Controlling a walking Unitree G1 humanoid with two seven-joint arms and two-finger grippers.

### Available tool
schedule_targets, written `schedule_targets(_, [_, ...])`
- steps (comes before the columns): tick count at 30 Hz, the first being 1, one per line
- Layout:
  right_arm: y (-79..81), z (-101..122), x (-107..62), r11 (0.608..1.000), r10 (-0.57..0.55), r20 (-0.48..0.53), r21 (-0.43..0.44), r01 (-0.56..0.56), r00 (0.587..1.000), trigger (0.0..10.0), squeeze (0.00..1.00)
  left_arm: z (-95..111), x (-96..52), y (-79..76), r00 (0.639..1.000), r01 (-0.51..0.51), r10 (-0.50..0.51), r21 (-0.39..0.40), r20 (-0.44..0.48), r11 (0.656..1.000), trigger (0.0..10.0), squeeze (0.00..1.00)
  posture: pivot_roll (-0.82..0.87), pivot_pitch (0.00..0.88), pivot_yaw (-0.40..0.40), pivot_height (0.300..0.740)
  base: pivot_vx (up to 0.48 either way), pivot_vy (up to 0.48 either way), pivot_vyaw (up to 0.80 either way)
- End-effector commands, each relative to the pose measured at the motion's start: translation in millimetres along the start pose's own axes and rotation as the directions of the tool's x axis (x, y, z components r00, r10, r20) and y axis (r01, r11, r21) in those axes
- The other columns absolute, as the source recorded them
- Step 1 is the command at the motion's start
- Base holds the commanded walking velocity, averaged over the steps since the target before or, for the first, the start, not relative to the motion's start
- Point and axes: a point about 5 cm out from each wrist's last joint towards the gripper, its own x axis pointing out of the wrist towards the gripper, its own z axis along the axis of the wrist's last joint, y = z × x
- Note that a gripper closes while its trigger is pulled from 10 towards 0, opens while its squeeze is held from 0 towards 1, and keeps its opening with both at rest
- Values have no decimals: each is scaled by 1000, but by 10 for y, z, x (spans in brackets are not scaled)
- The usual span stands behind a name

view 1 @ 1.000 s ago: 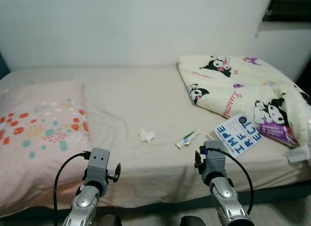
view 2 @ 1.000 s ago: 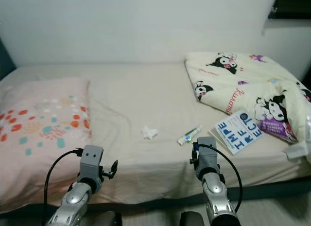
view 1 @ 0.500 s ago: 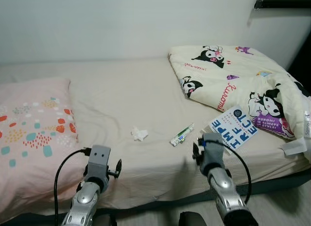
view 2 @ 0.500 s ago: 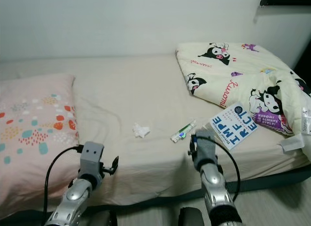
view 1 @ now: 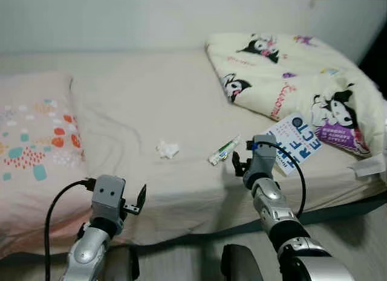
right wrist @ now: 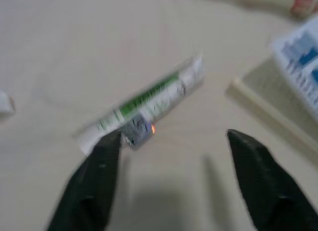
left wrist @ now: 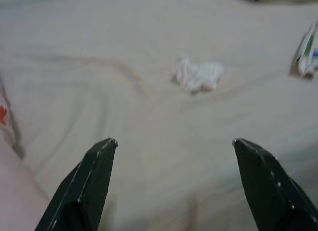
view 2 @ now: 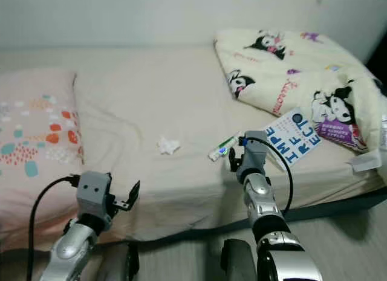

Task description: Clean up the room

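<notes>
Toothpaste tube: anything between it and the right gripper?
Nothing visible. The right gripper is open just short of the toothpaste tube, with bare bed sheet between. The book lies off to its side.

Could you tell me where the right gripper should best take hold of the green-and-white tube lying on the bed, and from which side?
Probably across the middle of the green-and-white tube, coming down from above. It lies flat on the beige sheet, long and narrow, so the open right gripper should close across its short width. The tube lies diagonally to the fingers, so a slight wrist turn would likely help. The blue-and-white book lies apart from it.
</notes>
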Motion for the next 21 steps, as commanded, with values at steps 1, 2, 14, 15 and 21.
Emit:
schedule_targets(1, [-20,-10,24,1000,-10,-40,28,11,999,10000,1000,74,-44,30,1000,19,-19,37,3,999,10000,0,149,267,-115,556,0,0,0])
schedule_targets(2, [-6,17,45,999,-2,-46,32,4,999,10000,1000,135,-63,68,1000,16,-17,57,15,998,10000,0,169,288,-118,556,0,0,0])
schedule_targets(14, [63,290,155,998,15,14,63,-16,1000,10000,1000,518,-243,278,997,29,-39,152,66,988,10000,0,239,353,-108,556,0,0,0])
schedule_targets(15, [63,290,155,998,15,14,63,-16,1000,10000,1000,518,-243,278,997,29,-39,152,66,988,10000,0,239,353,-108,556,0,0,0])
schedule_targets(21, [57,398,184,997,29,46,66,-32,999,10000,1000,671,-293,232,993,72,-87,179,75,981,10000,0,278,369,-98,556,0,0,0])
